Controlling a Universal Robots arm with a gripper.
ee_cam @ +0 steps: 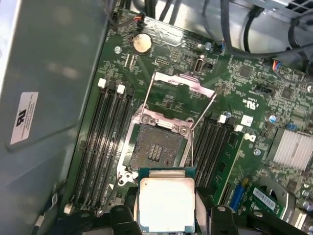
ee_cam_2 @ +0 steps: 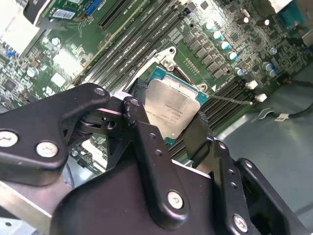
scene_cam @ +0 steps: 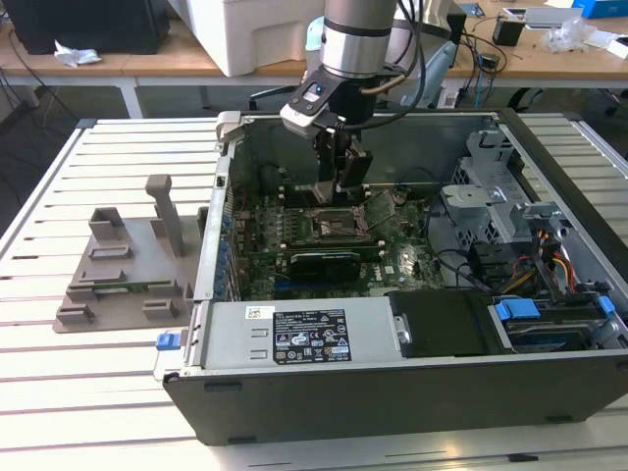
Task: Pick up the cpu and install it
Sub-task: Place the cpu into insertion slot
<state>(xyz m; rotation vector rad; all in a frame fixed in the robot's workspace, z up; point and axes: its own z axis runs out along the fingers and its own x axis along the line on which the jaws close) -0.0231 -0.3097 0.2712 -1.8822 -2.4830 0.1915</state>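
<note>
Open case lies on the slatted table. Holder sits on the table, to the exterior view's left of the case. Gripper is inside the case, over the motherboard. The cpu is clamped between its fingers, just beside the socket, not in it. Memory slots flank the socket. Expansion card lies nearer the exterior camera than the socket.

Cpu clamped in pincer, near open socket; load plate raised, wire levers unlatched.
</note>
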